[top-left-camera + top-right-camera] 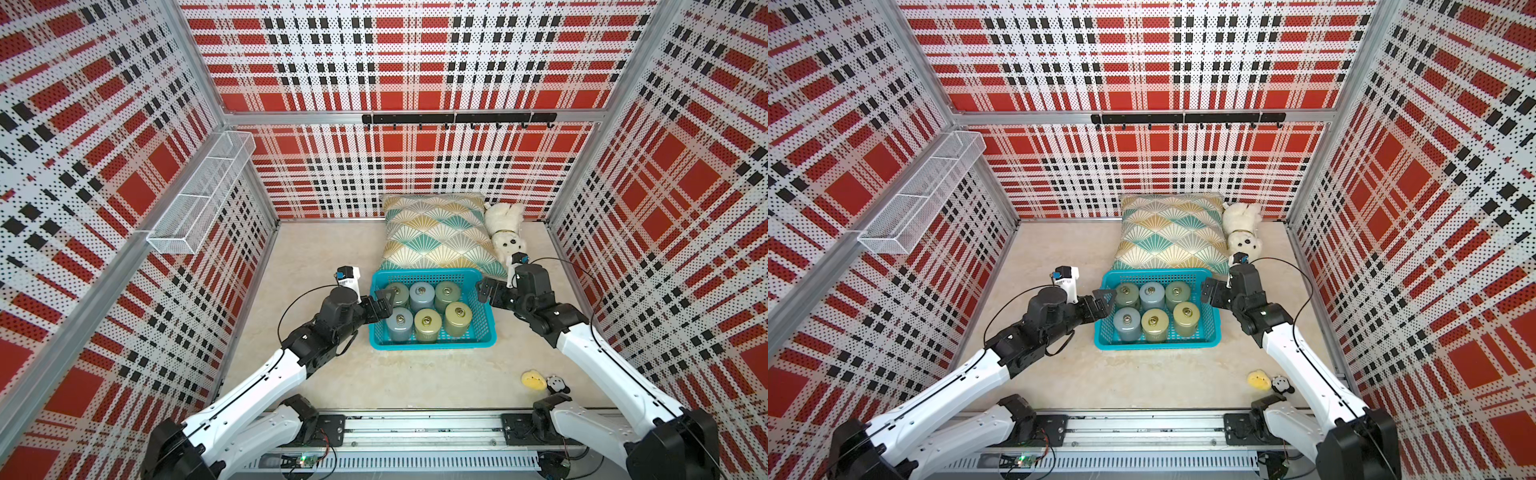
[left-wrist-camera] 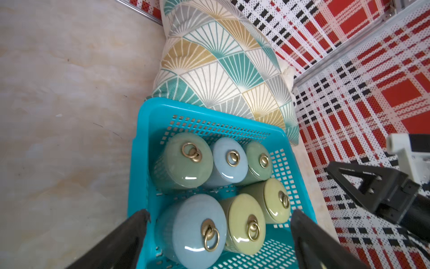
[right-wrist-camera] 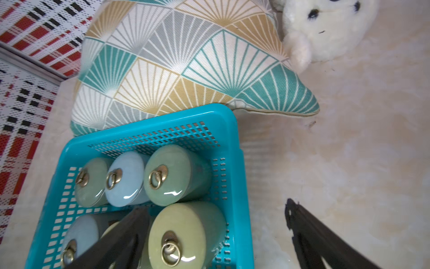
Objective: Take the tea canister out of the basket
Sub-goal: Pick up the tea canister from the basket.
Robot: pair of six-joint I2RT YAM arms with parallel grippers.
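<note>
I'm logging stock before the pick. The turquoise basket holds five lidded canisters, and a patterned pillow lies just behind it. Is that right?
Not quite: the basket holds six canisters, not five, standing in two rows of three, as both top views show. The patterned pillow does lie just behind it.

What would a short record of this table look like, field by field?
basket: turquoise, on the table, in front of the cushion
jars: six, lidded, upright in the basket, two rows of three
left jaws: open, empty, at the basket's left edge
right jaws: open, empty, at its right edge
soft toy: white, beside the cushion
</note>
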